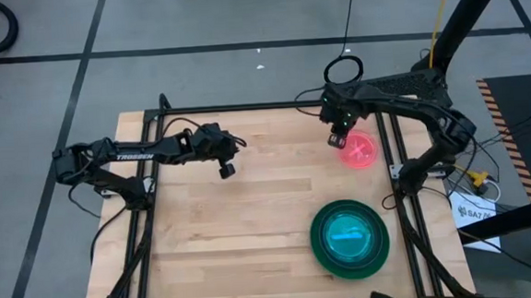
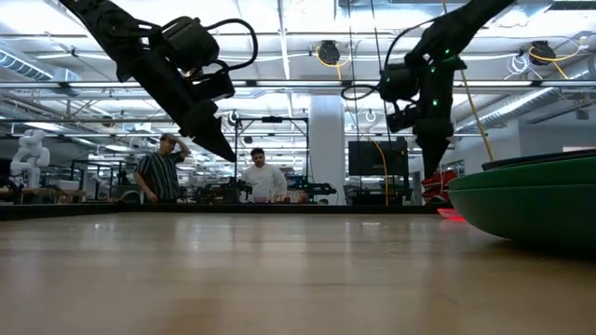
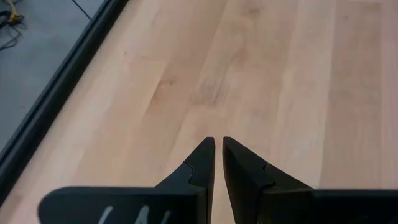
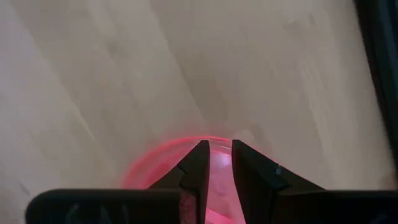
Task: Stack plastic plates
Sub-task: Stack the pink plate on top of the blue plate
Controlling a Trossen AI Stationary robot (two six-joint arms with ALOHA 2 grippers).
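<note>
A small translucent pink plate lies near the table's far right edge; the low view shows it as a red strip. My right gripper stands over its left rim, part open. Near the right near corner sits a stack with a large green plate outermost, a dark ring inside it and a translucent blue plate on top; its green side fills the low view's right edge. My left gripper hangs shut above bare wood left of the table's middle, touching nothing. My right gripper hovers over the pink plate's rim with its two fingers apart, at the plate's left edge. The fingers come from above, pointing down. The rest of the plate spreads below the fingers on the wood; it is not lifted.
Bare wood lies open across the table's middle, left and near left. Black frame rails run along the table's edges. Beyond the far edge, the low view shows two people standing in the room.
</note>
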